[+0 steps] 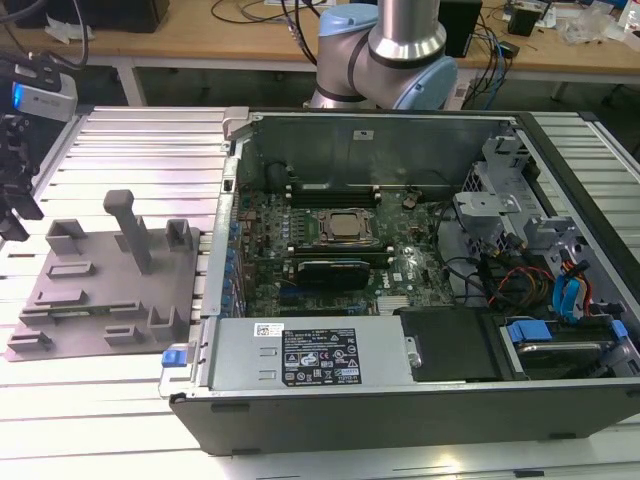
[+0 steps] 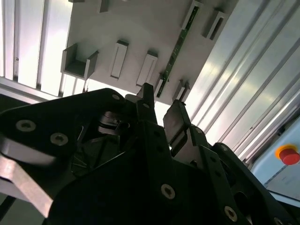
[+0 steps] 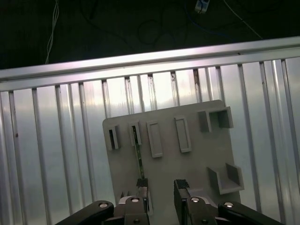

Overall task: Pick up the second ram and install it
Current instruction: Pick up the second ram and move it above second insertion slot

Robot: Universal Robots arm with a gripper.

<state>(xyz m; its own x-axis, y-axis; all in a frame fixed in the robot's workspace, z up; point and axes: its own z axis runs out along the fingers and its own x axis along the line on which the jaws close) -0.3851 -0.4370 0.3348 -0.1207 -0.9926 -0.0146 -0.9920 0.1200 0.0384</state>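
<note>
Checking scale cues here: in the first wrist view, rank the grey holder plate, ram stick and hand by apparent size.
1. Grey holder plate.
2. Ram stick, long but very thin.
Hand: unranked; nearest the camera and cut off at the picture's edge.

In the second wrist view, hard glare whitens the ribbed table point(image 2: 28, 51) beyond the gripper point(image 2: 159, 105), itself a dark silhouette. In the first wrist view, everything past the table's far edge is near black.

A grey holder tray point(image 1: 105, 288) lies beside an open computer case point(image 1: 400, 418) on a slatted table point(image 1: 130, 150).
</note>
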